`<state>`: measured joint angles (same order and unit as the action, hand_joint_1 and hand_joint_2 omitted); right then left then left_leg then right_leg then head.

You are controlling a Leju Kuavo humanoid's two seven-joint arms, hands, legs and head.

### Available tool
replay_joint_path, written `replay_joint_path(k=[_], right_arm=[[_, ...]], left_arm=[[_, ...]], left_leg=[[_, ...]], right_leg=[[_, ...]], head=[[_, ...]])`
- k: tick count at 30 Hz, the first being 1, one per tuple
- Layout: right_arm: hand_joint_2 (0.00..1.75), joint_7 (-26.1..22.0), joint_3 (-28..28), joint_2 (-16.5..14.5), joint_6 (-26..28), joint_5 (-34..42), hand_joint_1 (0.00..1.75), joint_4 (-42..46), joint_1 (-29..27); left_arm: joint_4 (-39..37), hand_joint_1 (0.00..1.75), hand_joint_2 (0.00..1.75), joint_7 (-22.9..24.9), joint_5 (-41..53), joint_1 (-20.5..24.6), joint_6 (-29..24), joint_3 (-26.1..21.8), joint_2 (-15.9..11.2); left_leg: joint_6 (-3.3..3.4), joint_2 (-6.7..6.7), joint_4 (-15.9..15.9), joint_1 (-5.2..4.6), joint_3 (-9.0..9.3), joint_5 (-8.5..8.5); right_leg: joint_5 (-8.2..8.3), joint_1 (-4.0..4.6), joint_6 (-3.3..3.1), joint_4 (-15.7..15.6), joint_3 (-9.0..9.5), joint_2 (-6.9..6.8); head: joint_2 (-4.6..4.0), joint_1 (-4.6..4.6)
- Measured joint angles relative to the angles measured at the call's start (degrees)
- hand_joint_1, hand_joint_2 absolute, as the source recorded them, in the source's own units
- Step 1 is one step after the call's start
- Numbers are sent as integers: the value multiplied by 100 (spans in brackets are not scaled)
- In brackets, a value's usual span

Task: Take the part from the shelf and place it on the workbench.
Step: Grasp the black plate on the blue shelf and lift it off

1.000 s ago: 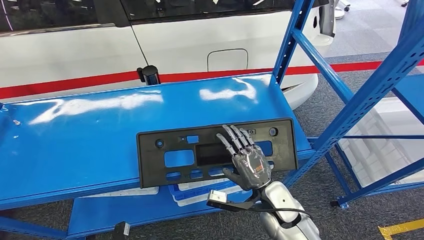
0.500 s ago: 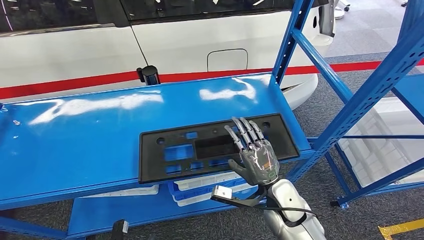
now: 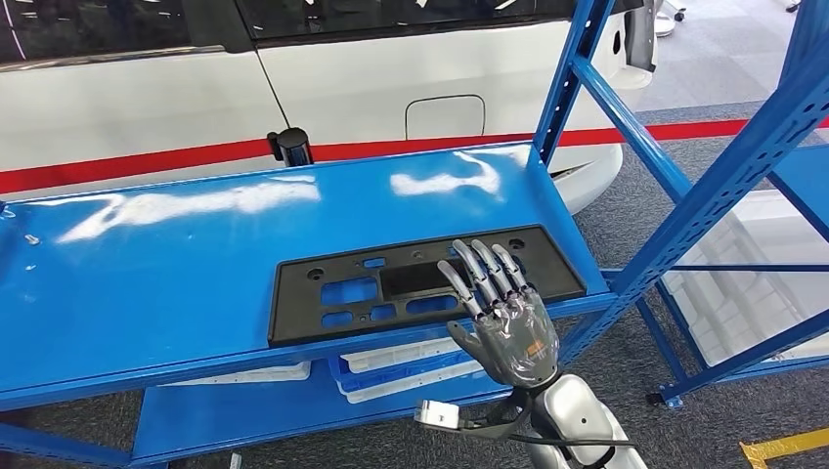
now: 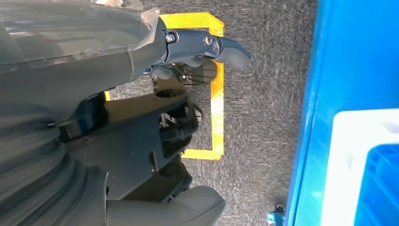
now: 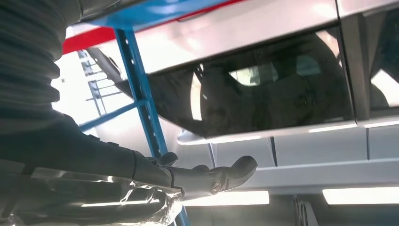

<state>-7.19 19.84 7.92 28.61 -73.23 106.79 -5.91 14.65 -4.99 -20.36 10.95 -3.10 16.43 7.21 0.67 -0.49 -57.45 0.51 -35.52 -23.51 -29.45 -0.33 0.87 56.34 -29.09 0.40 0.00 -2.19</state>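
The black part (image 3: 422, 283), tilted a second ago, is now laid flat on the blue shelf (image 3: 176, 264); the right hand (image 3: 503, 313) is lifted off, fingers spread and empty, so release looks done.

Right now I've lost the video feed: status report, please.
Right hand open, fingers spread above black part. Part flat on blue surface, not gripped. Left hand hanging, empty. Nothing in the way.

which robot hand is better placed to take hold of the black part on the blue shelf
Right. The right robot hand is raised at the black part, fingers spread over its near edge. The left robot hand hangs low over the floor.
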Motion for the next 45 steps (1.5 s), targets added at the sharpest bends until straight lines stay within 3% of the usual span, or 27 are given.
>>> replay_joint_path(k=[11,25,35,45], right_arm=[[175,105,12,315,172,-62,0,926,-741],[175,526,147,613,226,85,0,1064,-1232],[175,824,485,695,9,453,0,672,-1073],[175,663,519,407,-311,636,0,-145,-589]], left_arm=[[-52,0,175,-248,31,-142,124,-14,-112],[-97,0,175,-660,126,-260,363,-35,-202],[-120,0,175,-655,214,-263,447,-68,-226],[-121,0,175,-601,280,-262,449,-134,-227]], left_leg=[[0,-1,0,-5,1,-5],[-1,0,1,-2,3,-6],[-1,1,1,-2,7,-6],[-1,0,1,-2,11,-5]], right_leg=[[-2,-3,0,-1,5,-1],[-2,-1,0,-1,6,-1],[-2,-1,0,-1,10,0],[-2,-1,0,-1,13,-1]], head=[[0,0],[0,0],[1,-1],[0,-1]])
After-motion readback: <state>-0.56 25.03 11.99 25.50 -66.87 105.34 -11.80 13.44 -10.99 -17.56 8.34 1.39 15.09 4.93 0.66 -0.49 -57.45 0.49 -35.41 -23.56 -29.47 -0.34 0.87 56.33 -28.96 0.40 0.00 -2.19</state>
